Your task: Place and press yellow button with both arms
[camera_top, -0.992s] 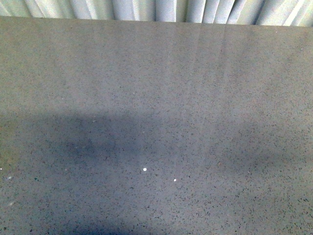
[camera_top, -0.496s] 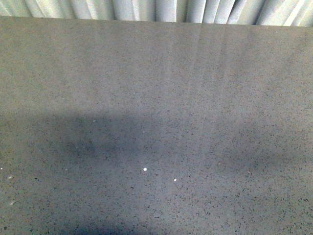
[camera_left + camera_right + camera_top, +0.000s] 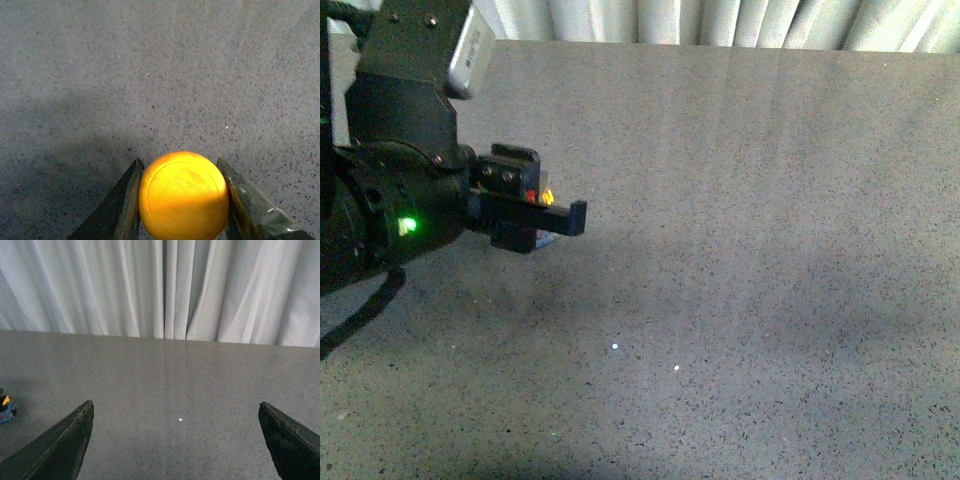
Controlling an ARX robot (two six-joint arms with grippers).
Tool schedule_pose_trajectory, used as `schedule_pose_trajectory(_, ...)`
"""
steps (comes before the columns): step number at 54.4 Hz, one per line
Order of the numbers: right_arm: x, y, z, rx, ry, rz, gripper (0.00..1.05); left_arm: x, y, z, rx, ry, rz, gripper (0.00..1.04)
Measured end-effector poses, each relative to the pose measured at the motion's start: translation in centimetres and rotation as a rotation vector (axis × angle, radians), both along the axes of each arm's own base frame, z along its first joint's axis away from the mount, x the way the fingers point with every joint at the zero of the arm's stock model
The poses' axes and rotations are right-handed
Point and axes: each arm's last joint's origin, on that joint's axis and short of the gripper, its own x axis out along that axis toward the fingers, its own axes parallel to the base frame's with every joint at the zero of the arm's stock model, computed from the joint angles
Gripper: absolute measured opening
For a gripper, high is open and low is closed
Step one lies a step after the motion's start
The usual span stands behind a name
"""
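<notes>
My left arm (image 3: 390, 210), black with a green light, reaches in from the left of the front view above the grey table (image 3: 740, 250). Its gripper (image 3: 552, 205) is shut on the yellow button (image 3: 547, 198), of which only a small yellow bit shows there. In the left wrist view the domed yellow cap (image 3: 182, 195) sits clamped between the two black fingers (image 3: 124, 207), above the table. My right gripper (image 3: 177, 440) is open and empty, its fingers (image 3: 62, 447) wide apart over bare table. It is out of the front view.
Pale curtains (image 3: 720, 20) hang behind the table's far edge and also show in the right wrist view (image 3: 165, 285). A small blue and yellow thing (image 3: 6, 409) shows at the edge of the right wrist view; I cannot tell what it is.
The left arm, holding the yellow button, has come into the front view from the left. Before, the front view showed only the table.
</notes>
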Motion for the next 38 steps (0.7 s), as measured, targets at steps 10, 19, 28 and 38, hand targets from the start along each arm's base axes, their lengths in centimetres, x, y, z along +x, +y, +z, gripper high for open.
schedule_pose_trajectory(10,0.0,0.0,0.0,0.0,0.0,0.0,0.96,-0.2,-1.0,-2.0,0.006,0.021,-0.011,0.34)
schedule_pose_trajectory(19,0.0,0.0,0.0,0.0,0.0,0.0,0.96,-0.4,-1.4,-3.0,0.009,0.031,-0.015,0.34)
schedule_pose_trajectory(28,0.0,0.0,0.0,0.0,0.0,0.0,0.96,-0.6,-1.8,-3.5,0.02,0.026,-0.014,0.34)
schedule_pose_trajectory(38,0.0,0.0,0.0,0.0,0.0,0.0,0.96,-0.8,-2.1,-3.7,0.018,0.028,-0.025,0.49)
